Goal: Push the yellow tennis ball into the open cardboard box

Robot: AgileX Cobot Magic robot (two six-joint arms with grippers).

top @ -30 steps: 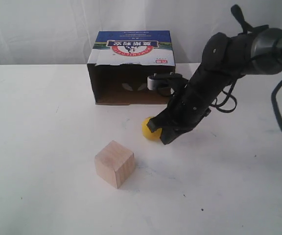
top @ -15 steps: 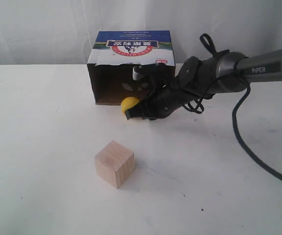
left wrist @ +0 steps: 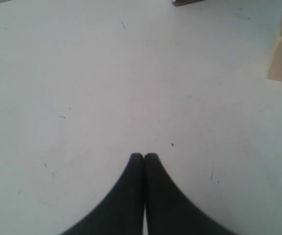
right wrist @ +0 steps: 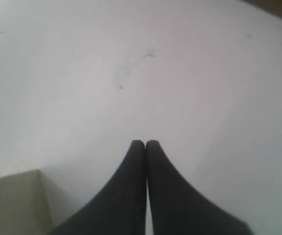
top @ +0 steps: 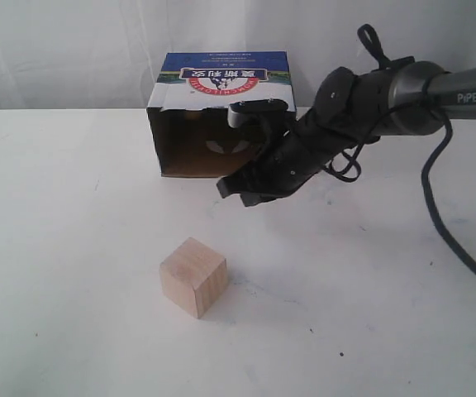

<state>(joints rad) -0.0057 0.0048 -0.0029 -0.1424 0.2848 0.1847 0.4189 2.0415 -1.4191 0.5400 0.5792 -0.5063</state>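
- No sign of the yellow tennis ball in any view. Maybe deep inside the open cardboard box (top: pixel 221 99), maybe hidden behind the right gripper (top: pixel 240 188). Cannot tell which.
- Box laid on its side at the back of the white table (top: pixel 73 248), with the dark open mouth facing the front. Easy for a ball to roll straight in that way.
- Right gripper held low, just in front of the mouth and toward its right half, tip pointing at the table. A good spot for giving a shove toward the box.
- Fingers (right wrist: pixel 133 176) of that gripper pressed tight together with nothing between them. Makes one stiff paddle for pushing, with no gap for a round ball to slip through.
- Left gripper (left wrist: pixel 144 155) pinched tight together too, holding nothing. Hangs over bare table, out of the way, and does not show in the exterior view.
- Pale wooden cube (top: pixel 192 275) well apart from the box, nearer the front. Not on the way to the mouth, so no need to touch it.
- Best guess: job done or nearly done, if the ball really is inside.
- Next, worth lifting the arm a little to peek into the mouth.
- One worry: nothing blocking the mouth, so easy for a ball to roll back out.
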